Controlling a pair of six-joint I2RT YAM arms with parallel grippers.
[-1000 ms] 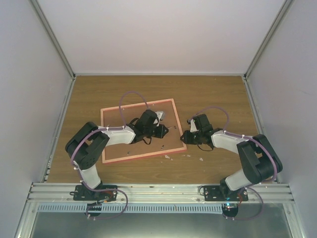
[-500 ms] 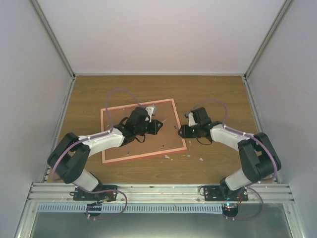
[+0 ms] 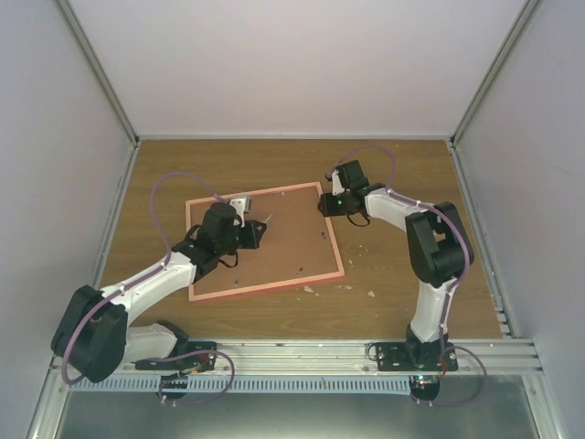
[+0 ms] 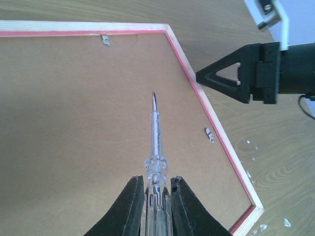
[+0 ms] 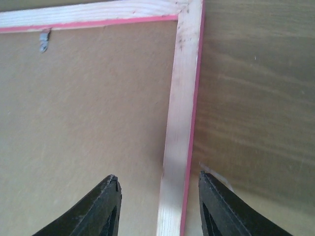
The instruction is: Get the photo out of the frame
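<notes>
Left wrist view: left gripper (image 4: 156, 181) jaws clamped on clear-handled screwdriver (image 4: 154, 132), tip over brown backing board (image 4: 74, 123). Pink frame (image 4: 189, 73) face-down on counter (image 3: 164, 165); photo hidden beneath board. Right gripper (image 5: 158, 178) jaws apart, straddling frame rail near far corner. Advice: pin rail, work tip under metal tab (image 4: 209, 134), lever gently.

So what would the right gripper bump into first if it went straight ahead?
Most likely the thin pink-edged pale wooden picture frame: the right gripper has open jaws straddling its side rail near a corner. How far off it is stays unclear.
</notes>
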